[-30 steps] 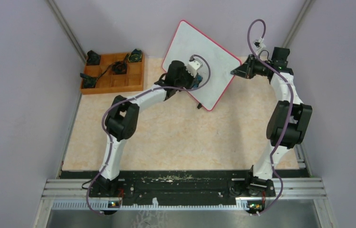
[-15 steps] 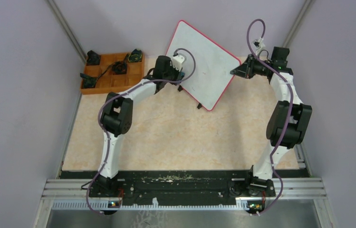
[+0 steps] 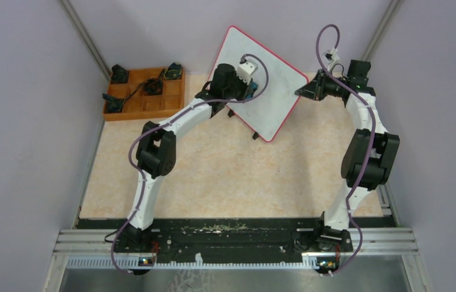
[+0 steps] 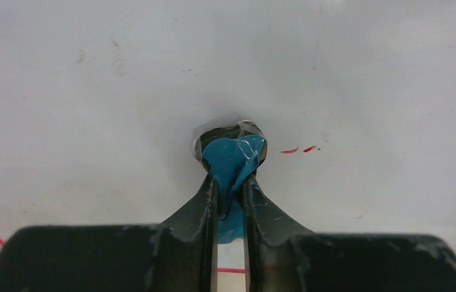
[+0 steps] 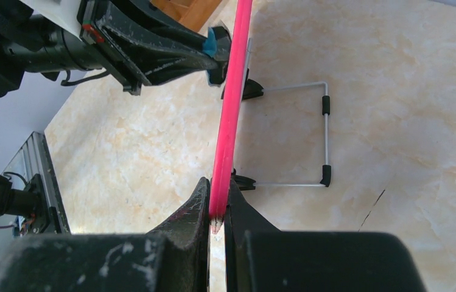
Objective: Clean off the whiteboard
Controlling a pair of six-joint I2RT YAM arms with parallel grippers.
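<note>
"Whiteboard [image 3: 277, 85], where is it?"
"From above: propped up near the table's [image 3: 225, 176] far edge, between my arms."
"Left wrist?"
"My left gripper [image 4: 231, 177] is clamped shut on a blue pad [image 4: 232, 155], pressed to the white face beside two small red marks [image 4: 298, 149]."
"Right wrist?"
"My right gripper [image 5: 218, 191] pinches the pink frame [image 5: 232, 103] at the side edge. I judge it light, stiff, slick and tippy on its wire stand [image 5: 326, 134]. The rim is where to hold."

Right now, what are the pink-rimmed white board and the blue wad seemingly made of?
Pink-rimmed white board: smooth glossy sheet, likely coated plastic or metal; sheen, smudges. Blue wad: soft crumpled cloth or foam, seemingly under clear film; creases, glints.
</note>
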